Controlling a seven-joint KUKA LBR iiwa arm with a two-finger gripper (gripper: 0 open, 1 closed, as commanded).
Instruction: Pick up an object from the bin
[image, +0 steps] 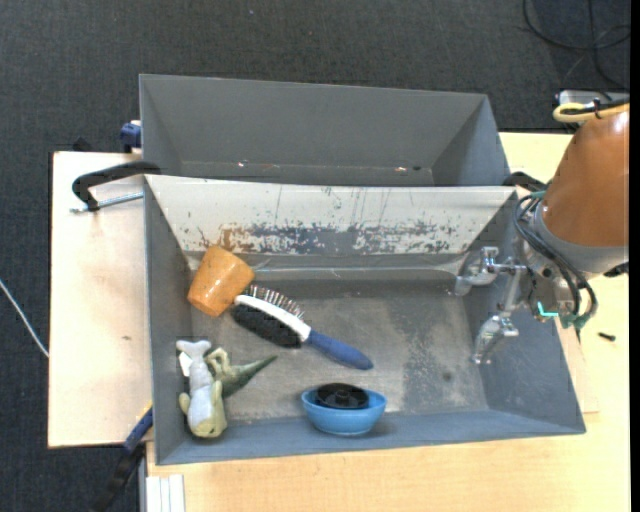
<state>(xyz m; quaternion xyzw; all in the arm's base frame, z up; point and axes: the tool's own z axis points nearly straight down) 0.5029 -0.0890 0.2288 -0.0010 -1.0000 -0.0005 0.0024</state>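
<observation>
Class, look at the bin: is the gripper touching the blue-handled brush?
Apart. The camera view shows the gripper near the right wall, with bare floor of the bin between it and the brush.

One cup (219, 281), one brush (272, 320), one bowl (343, 410), two toys (203, 395) (243, 369)

Tipped orange cup (220, 280), blue-handled hairbrush (290, 328), blue bowl (343, 410) and pale toy (203, 390) lie in the bin's (520, 395) left half.

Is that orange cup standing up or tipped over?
Tipped over: the orange cup lies on its side on the floor of the bin, at the back left, beside the hairbrush.
</observation>
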